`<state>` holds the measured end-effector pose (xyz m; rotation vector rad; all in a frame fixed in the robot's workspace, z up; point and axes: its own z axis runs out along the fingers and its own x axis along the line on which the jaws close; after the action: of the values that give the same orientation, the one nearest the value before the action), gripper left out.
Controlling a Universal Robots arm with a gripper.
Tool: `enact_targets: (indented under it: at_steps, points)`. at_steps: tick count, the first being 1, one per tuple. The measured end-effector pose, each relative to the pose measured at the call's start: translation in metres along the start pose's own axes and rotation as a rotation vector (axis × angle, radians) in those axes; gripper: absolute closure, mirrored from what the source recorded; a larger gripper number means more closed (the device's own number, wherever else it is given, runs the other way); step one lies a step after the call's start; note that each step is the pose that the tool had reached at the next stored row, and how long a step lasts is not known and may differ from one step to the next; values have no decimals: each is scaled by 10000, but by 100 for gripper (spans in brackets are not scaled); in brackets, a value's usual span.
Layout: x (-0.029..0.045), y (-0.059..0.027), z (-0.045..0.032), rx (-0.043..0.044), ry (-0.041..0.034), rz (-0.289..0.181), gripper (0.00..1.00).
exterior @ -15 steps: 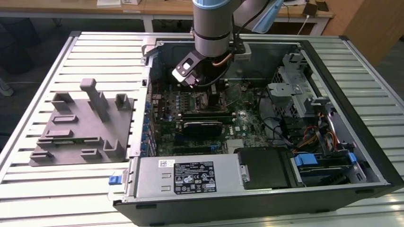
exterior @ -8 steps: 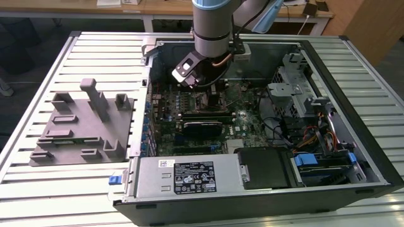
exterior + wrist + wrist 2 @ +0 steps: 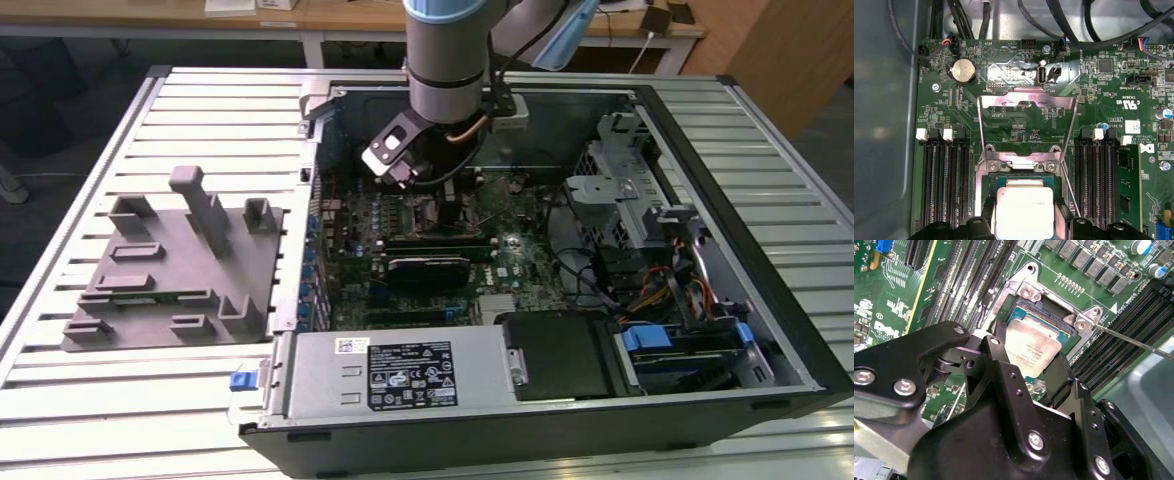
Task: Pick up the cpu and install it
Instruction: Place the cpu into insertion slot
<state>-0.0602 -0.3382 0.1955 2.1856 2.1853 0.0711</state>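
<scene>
In the second wrist view the body of the gripper [image 3: 1026,360] covers the near edge of the cpu [image 3: 1031,346]. Its fingers [image 3: 995,352] are narrowed onto two sides of the cpu, holding it at the open socket [image 3: 1024,290]. Whether the cpu is seated cannot be told. The socket sits on the motherboard [image 3: 1114,80] inside the open computer case [image 3: 534,435], with the load plate [image 3: 1026,96] swung back.

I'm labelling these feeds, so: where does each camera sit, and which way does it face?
Exterior view: off the arm, raised, looking down into the open computer case; the arm shows, reaching in.
Second wrist view: on the wrist, looking obliquely down past the claw at the cpu on the motherboard; the black claw body shows.
First wrist view: on the wrist, looking straight down on the motherboard; claw tips show.
Both wrist views share the cpu gripped between the claw tips.
</scene>
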Motion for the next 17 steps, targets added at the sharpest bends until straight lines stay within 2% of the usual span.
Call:
enact_targets:
  at_steps: [16,17]
  points:
    - [5,-3,28,1,2,3,46]
    - [5,-4,28,1,23,5,46]
